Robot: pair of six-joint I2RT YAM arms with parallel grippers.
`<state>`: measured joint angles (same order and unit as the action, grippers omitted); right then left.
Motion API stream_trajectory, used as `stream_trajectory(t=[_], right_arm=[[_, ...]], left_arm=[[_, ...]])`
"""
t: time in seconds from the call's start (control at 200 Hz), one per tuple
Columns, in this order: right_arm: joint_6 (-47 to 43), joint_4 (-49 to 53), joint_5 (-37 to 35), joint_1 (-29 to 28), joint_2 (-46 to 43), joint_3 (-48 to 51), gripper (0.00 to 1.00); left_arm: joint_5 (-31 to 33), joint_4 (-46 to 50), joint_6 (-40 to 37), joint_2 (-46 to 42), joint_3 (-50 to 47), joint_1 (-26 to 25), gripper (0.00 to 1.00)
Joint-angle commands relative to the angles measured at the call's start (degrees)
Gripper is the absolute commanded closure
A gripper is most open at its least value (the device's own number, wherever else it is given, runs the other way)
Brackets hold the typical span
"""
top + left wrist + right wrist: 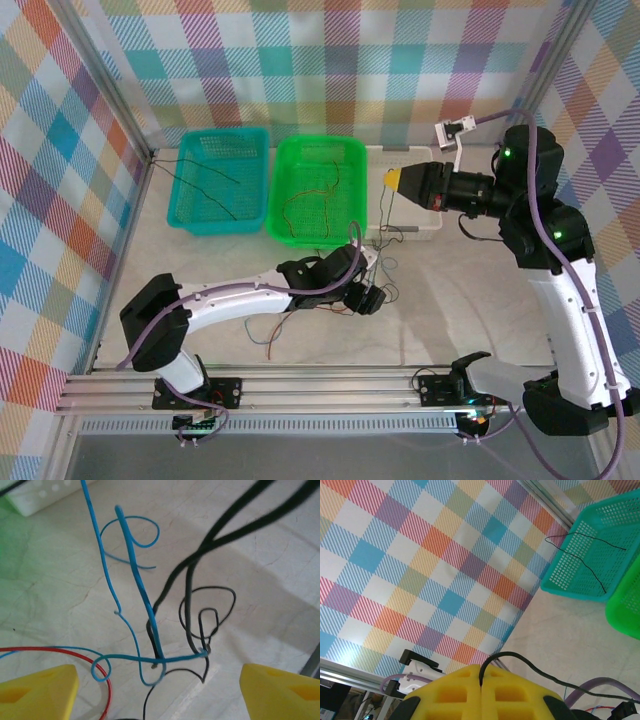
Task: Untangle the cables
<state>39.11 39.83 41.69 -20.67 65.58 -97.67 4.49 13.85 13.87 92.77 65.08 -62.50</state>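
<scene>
At the table's (460, 310) middle, the left gripper (159, 692) hangs low, jaws apart, over the tangled cables (150, 645): blue, black and red loops crossing. Farther off, toward 1 o'clock, the right gripper (481, 680) is clamped on a black cable (535, 667). At 11 o'clock, a teal basket (215, 226) holds a black wire (215, 172).

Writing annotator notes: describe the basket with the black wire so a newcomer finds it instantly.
At the far edge of the table, three containers sit in a row. The teal basket is the leftmost, beside the bright green basket. It holds thin black wire; the green one holds brownish-orange wire.
</scene>
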Motion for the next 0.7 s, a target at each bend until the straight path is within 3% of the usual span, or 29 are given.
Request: stream_trajectory(t=[0.0, 0.16, 0.4, 0.695], right_arm=[[1.34, -2.34, 1.38, -0.34, -1.44, -0.96, 1.00], [2.75, -4.81, 0.51, -0.34, -3.48, 0.32, 1.00], [6.28, -9.47, 1.07, -0.32, -5.77, 2.48, 1.00], [7.74, -11.51, 0.98, -0.34, -8.07, 4.93, 1.00]], left_arm=[[3.18, 1.30, -2.07, 0.70, 1.57, -0.96, 0.24], [4.21, -1.46, -1.93, -0.04, -0.81, -0.96, 0.46], [4.69, -11.28, -0.50, -3.37, -6.98, -0.95, 0.45], [2.95, -18.61, 0.58, -5.23, -9.91, -0.74, 0.80]])
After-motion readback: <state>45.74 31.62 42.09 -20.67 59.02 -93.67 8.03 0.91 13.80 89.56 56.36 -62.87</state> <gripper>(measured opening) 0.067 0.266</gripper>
